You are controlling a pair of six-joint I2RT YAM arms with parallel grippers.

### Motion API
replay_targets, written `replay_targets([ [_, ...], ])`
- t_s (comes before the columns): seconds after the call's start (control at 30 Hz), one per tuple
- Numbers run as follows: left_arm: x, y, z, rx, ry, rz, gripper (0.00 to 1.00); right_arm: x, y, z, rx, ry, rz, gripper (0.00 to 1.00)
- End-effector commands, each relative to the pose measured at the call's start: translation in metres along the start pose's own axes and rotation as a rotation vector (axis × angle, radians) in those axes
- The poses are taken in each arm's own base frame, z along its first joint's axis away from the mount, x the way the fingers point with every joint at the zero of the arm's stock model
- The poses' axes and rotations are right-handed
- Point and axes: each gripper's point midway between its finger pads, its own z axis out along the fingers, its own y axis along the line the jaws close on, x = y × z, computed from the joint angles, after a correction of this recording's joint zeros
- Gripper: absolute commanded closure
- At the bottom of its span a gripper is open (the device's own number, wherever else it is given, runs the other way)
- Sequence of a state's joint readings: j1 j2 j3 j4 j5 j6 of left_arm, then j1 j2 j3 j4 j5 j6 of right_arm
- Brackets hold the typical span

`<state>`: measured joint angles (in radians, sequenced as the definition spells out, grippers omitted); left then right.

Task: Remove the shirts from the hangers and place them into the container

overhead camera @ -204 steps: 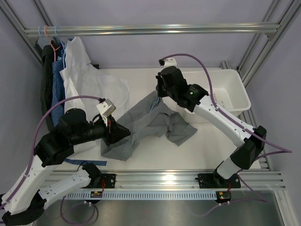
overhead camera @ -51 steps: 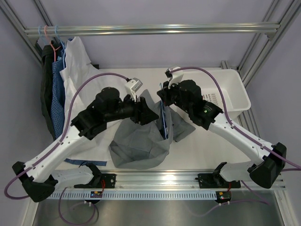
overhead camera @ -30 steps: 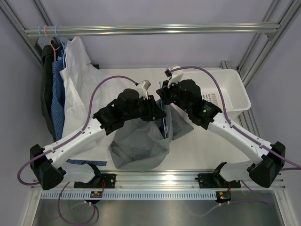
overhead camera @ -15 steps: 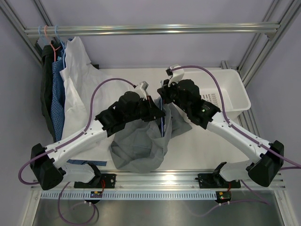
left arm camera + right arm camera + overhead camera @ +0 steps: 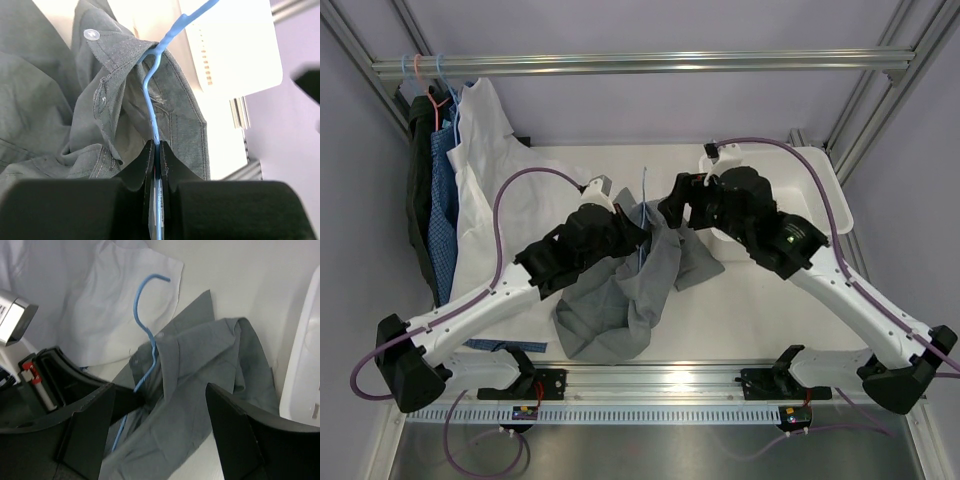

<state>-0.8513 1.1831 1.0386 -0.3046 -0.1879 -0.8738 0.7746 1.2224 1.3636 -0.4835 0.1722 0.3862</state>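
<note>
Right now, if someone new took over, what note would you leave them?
Left end effector: shut on the light blue hanger.
Right end effector: open, holding nothing, over the grey shirt.
Grey shirt heaped on the table, hanger through its collar.
Other shirts hang on the rail.
Done: no shirt shows in the container.
Left: get the hanger into the grey shirt, then hang it on the rail.

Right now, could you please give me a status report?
Left hand shut on light blue hanger. Right hand open, empty. Grey shirt on hanger, outside container. Right arm between shirt and container.
</note>
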Motion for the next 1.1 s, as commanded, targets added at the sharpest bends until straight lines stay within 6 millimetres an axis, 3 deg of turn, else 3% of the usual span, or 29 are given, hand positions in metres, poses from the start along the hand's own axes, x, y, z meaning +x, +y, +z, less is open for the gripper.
replay_targets([
  [0.0,-0.038,-0.008,0.003,-0.013,-0.167,-0.045,1.0,0.012,-0.002,-0.029,0.035,0.09,0.104,0.18],
  [0.17,-0.044,-0.009,0.012,-0.035,-0.192,-0.103,1.0,0.047,0.011,-0.028,0.003,0.241,0.212,0.19],
  [0.43,-0.042,-0.013,0.022,-0.041,-0.183,-0.075,1.0,0.068,0.033,-0.013,-0.039,0.328,0.254,0.28],
  [0.57,-0.045,-0.01,0.021,-0.055,-0.197,-0.051,1.0,0.088,0.038,-0.006,-0.051,0.397,0.253,0.3],
  [0.87,-0.048,-0.005,0.022,-0.071,-0.222,-0.018,1.0,0.111,0.047,-0.003,-0.087,0.46,0.253,0.51],
  [1.03,-0.051,-0.009,0.02,-0.058,-0.228,-0.012,1.0,0.119,0.048,-0.001,-0.102,0.469,0.258,0.54],
  [1.07,-0.051,-0.008,0.02,-0.059,-0.227,-0.009,1.0,0.118,0.049,0.001,-0.11,0.46,0.262,0.64],
])
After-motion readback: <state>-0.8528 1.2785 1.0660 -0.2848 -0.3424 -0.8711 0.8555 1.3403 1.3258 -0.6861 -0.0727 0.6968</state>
